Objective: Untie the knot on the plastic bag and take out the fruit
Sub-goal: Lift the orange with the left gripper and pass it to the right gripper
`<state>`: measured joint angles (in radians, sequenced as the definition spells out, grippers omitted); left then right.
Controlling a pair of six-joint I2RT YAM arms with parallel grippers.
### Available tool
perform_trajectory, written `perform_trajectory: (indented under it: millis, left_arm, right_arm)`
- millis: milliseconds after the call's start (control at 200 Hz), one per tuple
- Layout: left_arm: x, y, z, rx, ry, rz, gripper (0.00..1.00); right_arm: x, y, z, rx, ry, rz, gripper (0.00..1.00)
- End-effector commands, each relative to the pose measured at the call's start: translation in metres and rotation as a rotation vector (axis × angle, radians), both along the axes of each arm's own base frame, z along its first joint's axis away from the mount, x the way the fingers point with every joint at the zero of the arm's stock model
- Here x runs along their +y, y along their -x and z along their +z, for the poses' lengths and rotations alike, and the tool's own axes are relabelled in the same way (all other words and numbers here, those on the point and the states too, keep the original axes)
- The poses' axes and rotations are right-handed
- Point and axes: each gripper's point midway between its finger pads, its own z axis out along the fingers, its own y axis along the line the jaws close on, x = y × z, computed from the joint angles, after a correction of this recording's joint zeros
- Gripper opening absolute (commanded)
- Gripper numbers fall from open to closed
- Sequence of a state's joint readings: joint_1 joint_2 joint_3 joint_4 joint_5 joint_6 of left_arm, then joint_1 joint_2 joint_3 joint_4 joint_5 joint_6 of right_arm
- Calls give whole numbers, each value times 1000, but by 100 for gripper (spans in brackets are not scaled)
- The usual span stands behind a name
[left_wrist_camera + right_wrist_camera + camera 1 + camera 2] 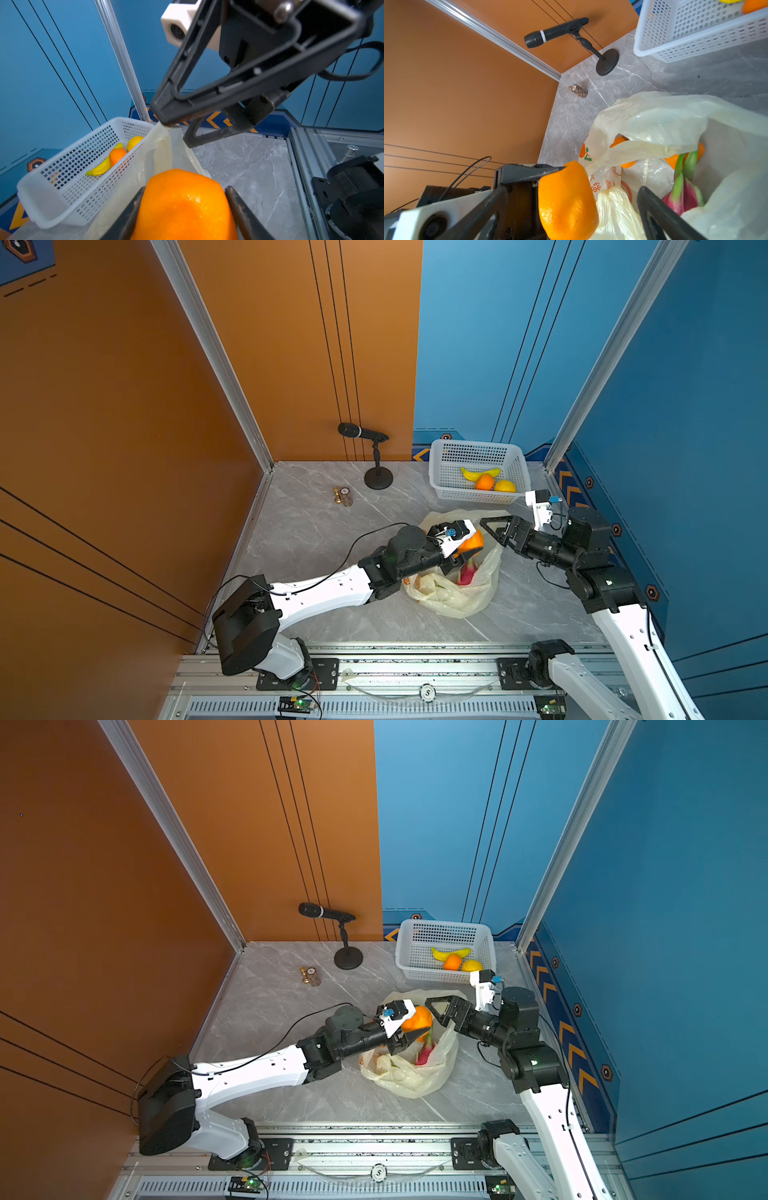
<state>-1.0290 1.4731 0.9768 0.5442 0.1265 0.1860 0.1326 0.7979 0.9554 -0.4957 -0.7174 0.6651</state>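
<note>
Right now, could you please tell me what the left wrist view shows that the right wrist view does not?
Only the left wrist view shows the right gripper with both fingers, standing apart, one fingertip at the raised edge of the plastic bag. Only the right wrist view shows the microphone, a small brown cylinder and the dragon fruit inside the bag. Both show the orange clamped in the left gripper, the bag and the white basket.

Robot lab test booth: orange and blue wall panels (104, 406), aluminium frame posts (212, 356), marble-look tabletop (299, 531), microphone (360, 432) on stand.
</note>
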Motion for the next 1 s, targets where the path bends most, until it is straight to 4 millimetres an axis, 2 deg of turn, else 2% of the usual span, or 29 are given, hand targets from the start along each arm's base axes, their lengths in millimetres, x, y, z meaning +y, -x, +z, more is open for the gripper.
perform_trajectory:
  millis: [0,80,215,225,245,350,521,576,621,716,791,816,996]
  left_arm:
    - [-3,11,33,-106,51,-52,43]
    - [-4,14,41,-119,63,-71,42]
    - [-8,24,42,-128,64,-107,43]
    - [-9,24,53,-142,82,-108,43]
    - [-10,25,58,-150,90,-109,43]
    - [-15,28,61,-164,90,-123,43]
    - [-20,28,58,-173,68,-131,43]
    - [-20,27,57,-173,59,-127,43]
    - [-20,26,56,-168,55,-117,48]
    - [-17,23,54,-154,49,-76,73]
    - [-13,19,52,-142,38,-28,85]
    - [-10,17,51,-136,32,-8,92]
    - [9,-5,39,-81,-12,106,98]
  right_arm:
    - [13,16,15,-57,-4,113,96]
    - [18,20,16,-68,-5,146,92]
    - [27,23,13,-64,3,186,81]
    - [27,23,12,-62,4,187,81]
    - [29,24,12,-58,5,193,79]
    - [33,26,10,-53,19,206,73]
    - [33,24,5,-54,36,186,47]
    - [31,22,6,-63,40,168,42]
    - [30,20,8,-72,40,155,39]
    - [27,13,11,-92,47,123,34]
    - [24,6,16,-113,49,84,31]
    - [22,2,19,-124,50,70,31]
    - [16,-25,40,-206,53,-5,29]
